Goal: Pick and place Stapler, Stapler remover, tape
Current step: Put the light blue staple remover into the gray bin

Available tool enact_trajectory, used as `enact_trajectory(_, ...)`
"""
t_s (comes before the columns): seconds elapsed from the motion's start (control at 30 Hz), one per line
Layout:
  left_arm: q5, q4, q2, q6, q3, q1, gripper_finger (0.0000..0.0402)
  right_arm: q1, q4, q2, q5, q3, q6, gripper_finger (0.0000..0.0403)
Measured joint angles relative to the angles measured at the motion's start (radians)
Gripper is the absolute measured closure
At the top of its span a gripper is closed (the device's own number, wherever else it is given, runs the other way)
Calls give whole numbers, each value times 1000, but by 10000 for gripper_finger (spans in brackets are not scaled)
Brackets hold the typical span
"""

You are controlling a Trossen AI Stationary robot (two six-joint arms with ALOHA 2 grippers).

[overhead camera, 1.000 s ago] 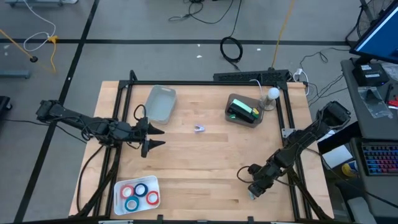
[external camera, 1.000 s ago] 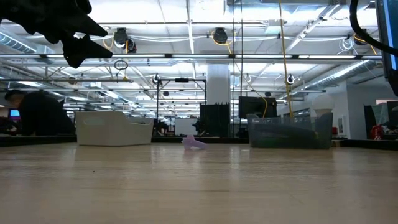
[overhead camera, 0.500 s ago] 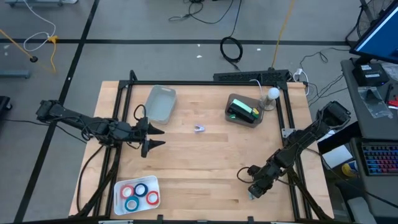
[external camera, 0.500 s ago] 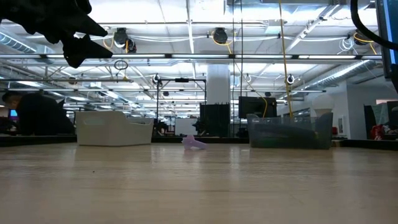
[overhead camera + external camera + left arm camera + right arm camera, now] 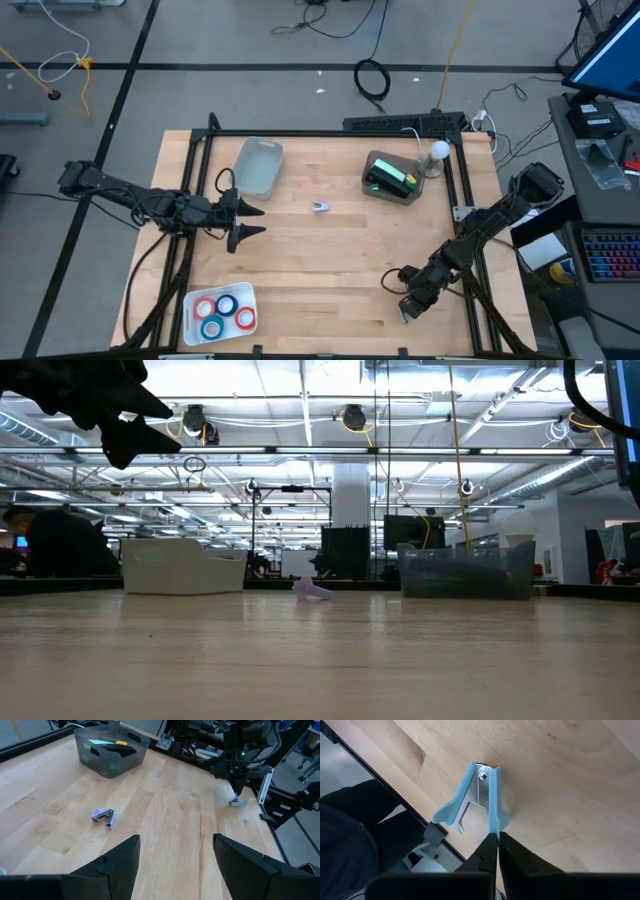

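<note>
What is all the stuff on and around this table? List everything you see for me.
tape rolls: four, two red and two blue, in a white tray at the table's near left edge
clear bin: one, pale, far left of centre
grey bin: one, far right of centre, something green and yellow inside
purple staple remover: one, middle of the table
blue staple remover: one, light blue, near right edge
people: two, dark clothes, one in the room behind, one just beyond the table's near edge
left gripper: open, above the table's left side, waiting
right gripper: fingers shut on the blue staple remover's edge
</note>
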Motion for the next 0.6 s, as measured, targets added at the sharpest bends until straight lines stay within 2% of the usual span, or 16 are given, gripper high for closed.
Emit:
enact_trajectory(0.37, 0, 0, 0, -2, 0, 0, 144, 0, 37, 0, 35, 0, -16, 402)
enact_trajectory(0.6, 0, 25, 0, -5, 0, 0, 144, -31, 235, 0, 176, 0, -55, 402)
